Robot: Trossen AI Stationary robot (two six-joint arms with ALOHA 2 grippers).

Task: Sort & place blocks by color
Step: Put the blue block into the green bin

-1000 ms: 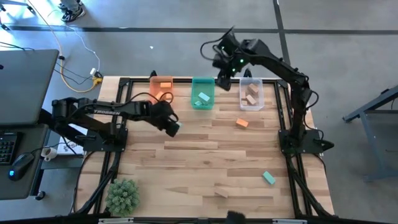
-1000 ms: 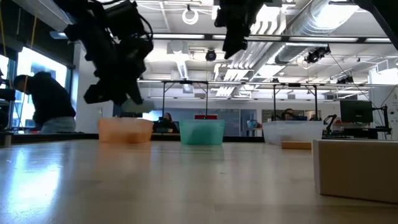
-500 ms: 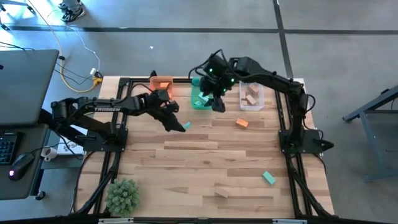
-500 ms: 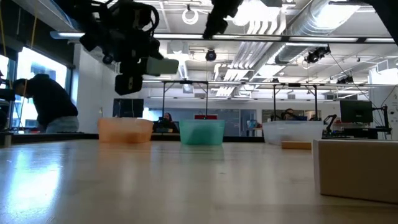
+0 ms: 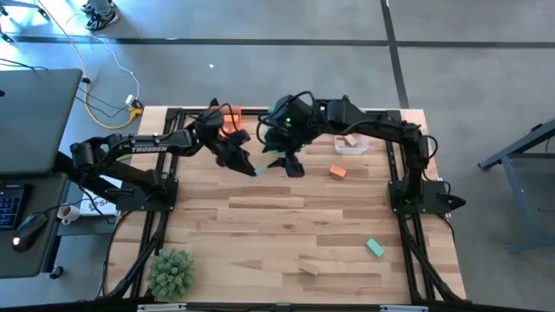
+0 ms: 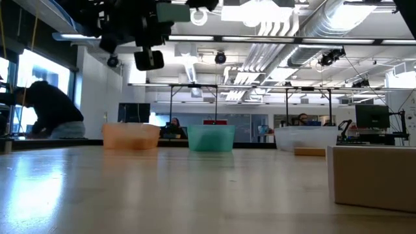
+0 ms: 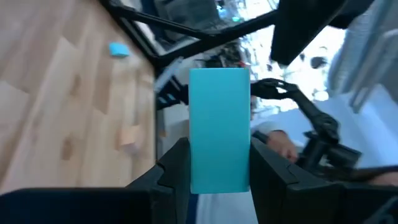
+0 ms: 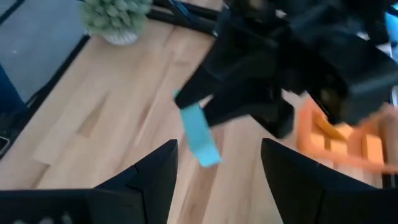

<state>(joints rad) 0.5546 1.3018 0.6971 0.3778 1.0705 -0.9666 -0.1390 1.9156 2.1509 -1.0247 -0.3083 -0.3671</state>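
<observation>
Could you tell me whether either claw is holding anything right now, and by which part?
The left claw holds a teal block by its lower end, fingers on its two long sides; most of it sticks out. The right claw is open and holds nothing.

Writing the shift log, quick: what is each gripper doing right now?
Left gripper: shut on a teal block, held above the table near the bins.
Right gripper: open, holding nothing, facing the left gripper.

You get even, bright overhead light up top. Low view: ceiling fixtures blow out, window glares onto the table. Both wrist views smear with motion blur.
</observation>
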